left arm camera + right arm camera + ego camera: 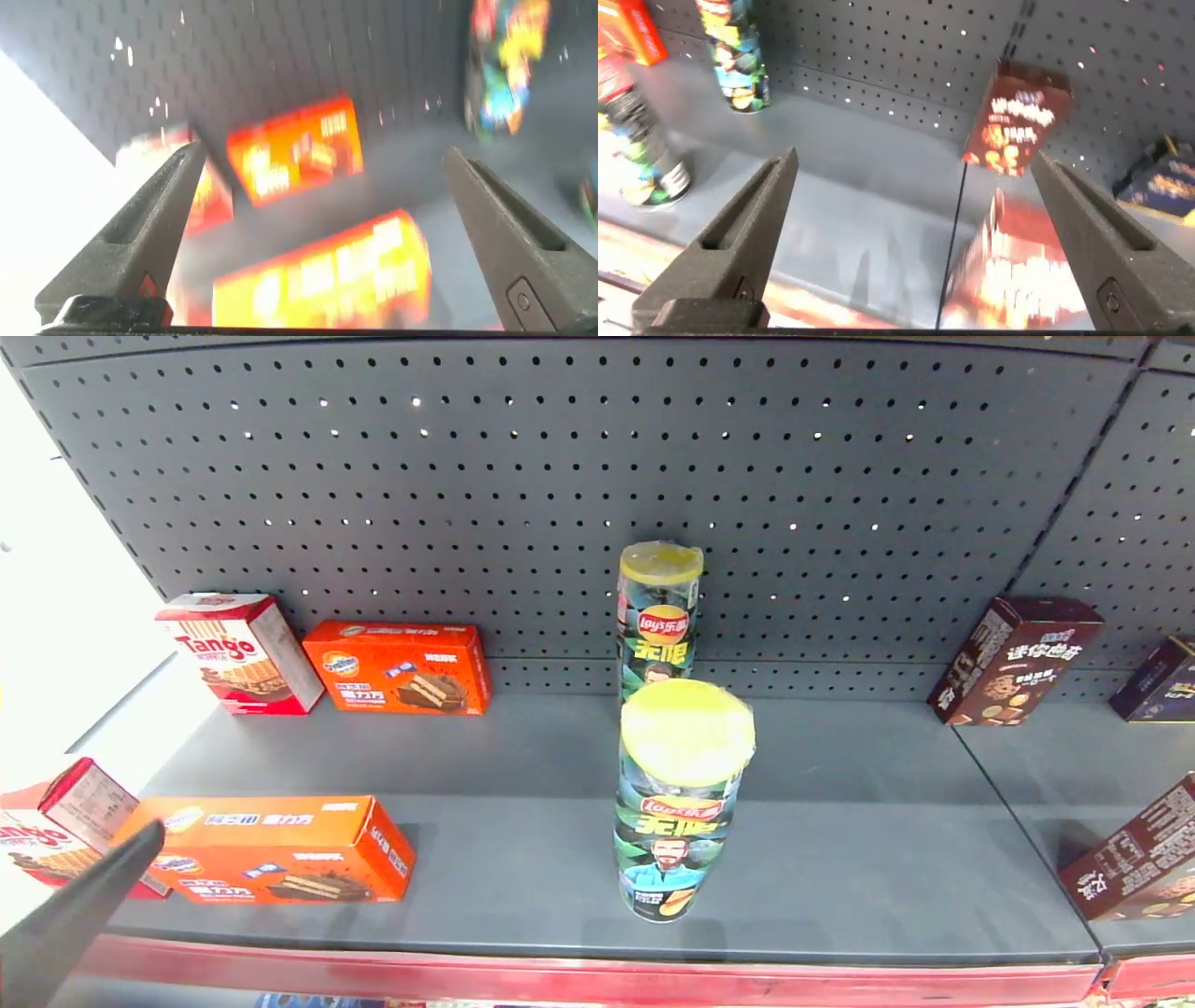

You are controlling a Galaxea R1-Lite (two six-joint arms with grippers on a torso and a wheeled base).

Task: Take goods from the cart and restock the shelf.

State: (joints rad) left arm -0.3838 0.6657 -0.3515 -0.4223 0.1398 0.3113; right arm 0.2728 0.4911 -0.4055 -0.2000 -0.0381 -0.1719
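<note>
Perforated metal shelf [840,840], 2 cylindrical cans [674,821].

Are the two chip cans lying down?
No, the front can and the back can both stand upright on the shelf.

On the shelf [887,840], front can [680,798] stands before rear can [658,616]; wafer boxes [397,667] left, biscuit boxes [1013,658] right.
</note>
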